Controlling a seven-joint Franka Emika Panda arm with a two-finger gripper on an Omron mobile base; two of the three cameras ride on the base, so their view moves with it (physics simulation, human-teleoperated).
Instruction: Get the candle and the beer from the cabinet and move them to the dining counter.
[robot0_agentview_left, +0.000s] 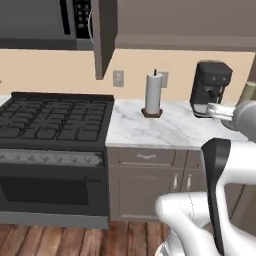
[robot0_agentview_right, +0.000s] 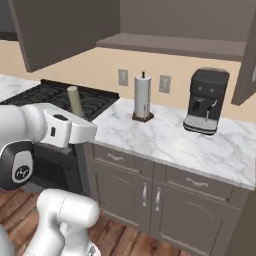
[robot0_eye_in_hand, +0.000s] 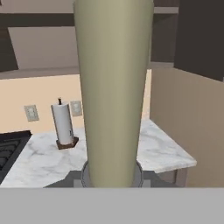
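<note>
In the end effector (robot0_agentview_right: 75, 117): candle (robot0_eye_in_hand: 113, 87), upright, gripped at base.

Glossy white arm (robot0_agentview_right: 30, 130) here, rounded shells all over, a dark band (robot0_agentview_left: 216, 180) running down one link, dark grey joint cap (robot0_agentview_right: 20, 167) with a small pale mark.

A smooth, matt, waxy surface is shown by the candle (robot0_eye_in_hand: 113, 92). The worktop (robot0_agentview_right: 165, 137) is finished in polished grey-veined marble, and the floor (robot0_agentview_left: 55, 241) is laid in wood planks.
</note>
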